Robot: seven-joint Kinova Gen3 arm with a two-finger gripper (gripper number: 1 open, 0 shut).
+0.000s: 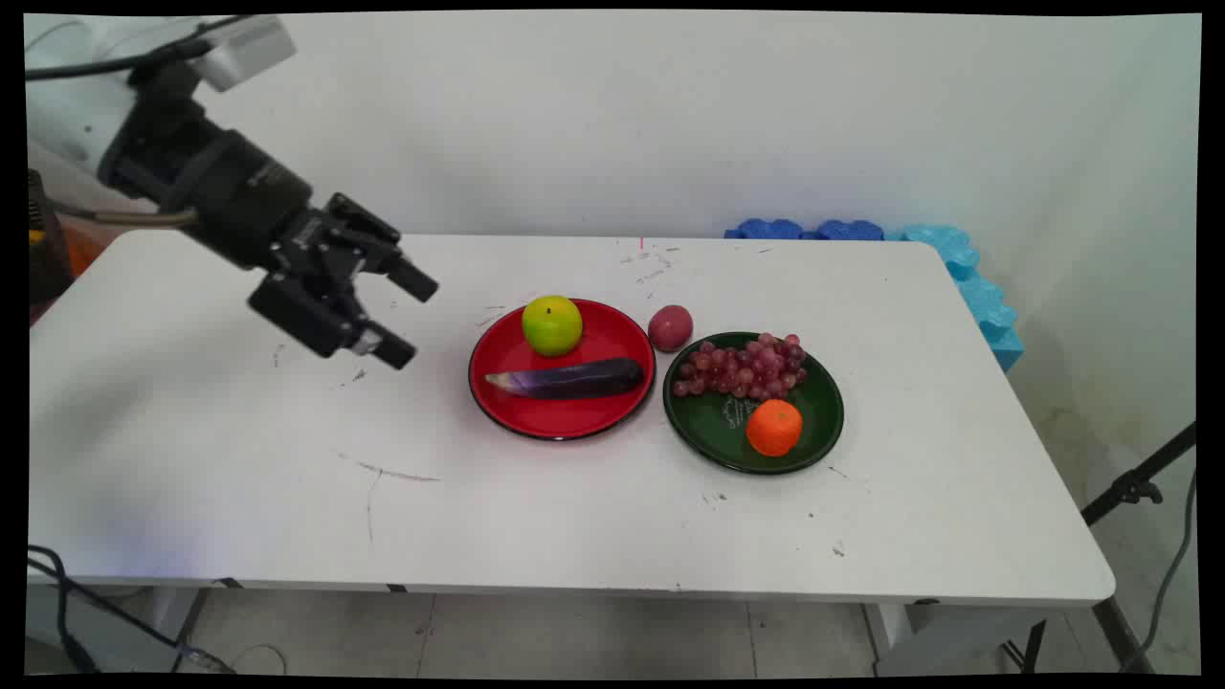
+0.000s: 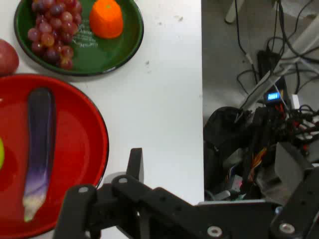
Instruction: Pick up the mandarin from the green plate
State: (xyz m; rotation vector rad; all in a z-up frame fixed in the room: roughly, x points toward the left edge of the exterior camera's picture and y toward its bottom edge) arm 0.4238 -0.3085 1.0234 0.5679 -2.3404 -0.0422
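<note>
Hovering pincer, spread wide, left of two fruit plates

Spanning nearly the whole main view is the white table (image 1: 574,517), scuffed here and there. Above its left part hangs the gripper (image 1: 413,322), tilted toward the plates, its two black fingers (image 1: 412,279) clearly apart with bare air between them. It grips nothing and touches nothing; the table lies below it and the red plate (image 1: 562,419) is the nearest thing, off to its right.

On that red plate sit a green apple (image 1: 551,324) at the far side and a purple eggplant (image 1: 569,380) lying lengthwise across the middle, the two just beside each other. Right next door is the green plate (image 1: 713,426), carrying a bunch of red grapes (image 1: 742,368) at the back and an orange (image 1: 773,427) toward the front. Tucked between the two plates at their far edge, on the bare table, is a small reddish round fruit (image 1: 670,327); what kind it is, hard to say.

From the hand view, both fingers show plainly; the linkage covers the bottom. The red plate (image 2: 79,149) is cut off at the left, the apple a mere sliver at that edge. Past the table edge lies a tangle of cables and electronics (image 2: 259,149), hard to make out.
</note>
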